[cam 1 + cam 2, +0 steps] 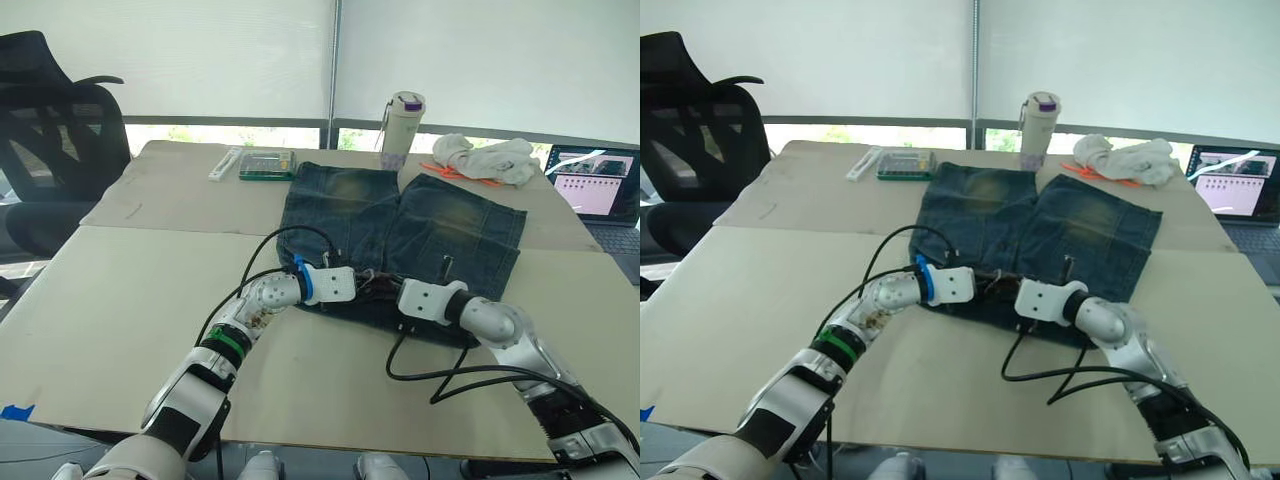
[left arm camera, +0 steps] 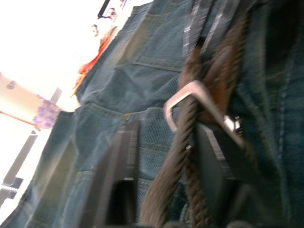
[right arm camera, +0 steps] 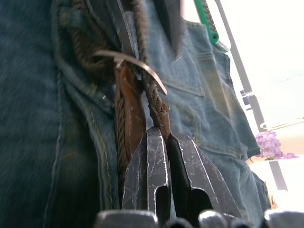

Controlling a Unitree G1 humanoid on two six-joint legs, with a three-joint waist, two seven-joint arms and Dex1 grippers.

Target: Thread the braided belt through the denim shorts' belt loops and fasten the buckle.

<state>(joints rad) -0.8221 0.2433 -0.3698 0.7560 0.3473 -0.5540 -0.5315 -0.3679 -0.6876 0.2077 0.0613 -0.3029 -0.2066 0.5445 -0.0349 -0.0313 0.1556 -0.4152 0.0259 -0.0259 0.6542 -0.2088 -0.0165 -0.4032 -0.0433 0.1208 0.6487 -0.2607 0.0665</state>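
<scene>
Denim shorts (image 1: 400, 235): spread flat on the table (image 1: 130, 300), waistband toward the robot.
Braided belt (image 2: 183, 166): lying along the waistband, between both grippers.
Buckle (image 2: 190, 102): on the belt at mid-waistband.
Left gripper (image 2: 164, 156): reaching in from the left, forearm low, fingers apart astride the belt.
Right gripper (image 3: 168, 142): reaching in from the right, pinched on the belt's end.

Shorts (image 1: 400, 235) lie on table (image 1: 120, 300), waistband nearest; bottle (image 1: 402, 128) and cloth (image 1: 490, 158) behind, laptop (image 1: 600, 185) right, apparently a box (image 1: 266, 165) behind-left.
</scene>
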